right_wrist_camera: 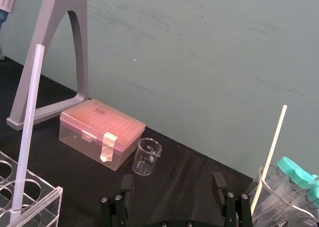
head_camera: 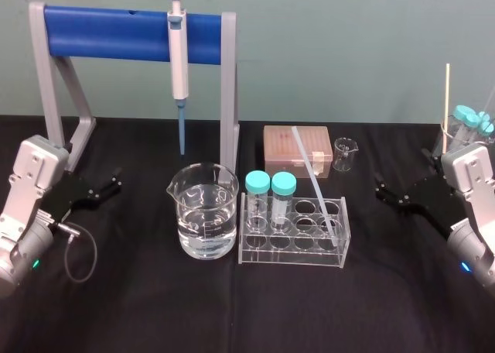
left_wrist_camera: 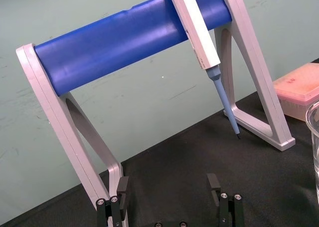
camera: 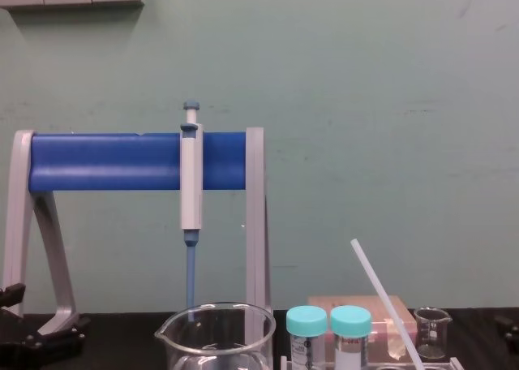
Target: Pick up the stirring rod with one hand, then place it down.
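Currently your long, thin translucent-white stirring rod (head_camera: 313,179) stands in the clear acrylic tube rack (head_camera: 290,252). Its foot sits in a near-right well and its long axis tilts up toward the far left. It lies left of the black right gripper (head_camera: 383,192), the nearer arm, whose jaws are apart. The black left gripper (head_camera: 114,181), also parted, idles at left.

A pale green wall (camera: 389,102) rises behind the black table (head_camera: 232,306).

Bar (head_camera: 108,34) is blue, caps (head_camera: 257,183) teal, box (head_camera: 282,153) perhaps pinkish.
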Available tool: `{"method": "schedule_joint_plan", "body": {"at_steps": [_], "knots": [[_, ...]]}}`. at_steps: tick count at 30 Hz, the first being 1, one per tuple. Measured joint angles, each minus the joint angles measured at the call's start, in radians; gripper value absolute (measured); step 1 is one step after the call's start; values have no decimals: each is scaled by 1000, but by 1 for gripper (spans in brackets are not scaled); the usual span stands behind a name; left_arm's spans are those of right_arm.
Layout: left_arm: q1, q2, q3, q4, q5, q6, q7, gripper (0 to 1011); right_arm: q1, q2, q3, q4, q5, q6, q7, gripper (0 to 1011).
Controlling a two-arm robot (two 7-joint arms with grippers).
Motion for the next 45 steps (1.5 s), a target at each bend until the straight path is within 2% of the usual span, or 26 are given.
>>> {"method": "schedule_joint_plan", "body": {"at_steps": [37,41,45], "knots": [[0,0,0,0,0,0,0,1000,-2,-3,6,0,2,0,4,1003],[0,0,0,0,0,0,0,1000,-5,-9,29,-4,37,7,39,1003],[0,0,0,0,0,0,0,1000,-7,-11,62,-28,104,33,107,1003]]}}
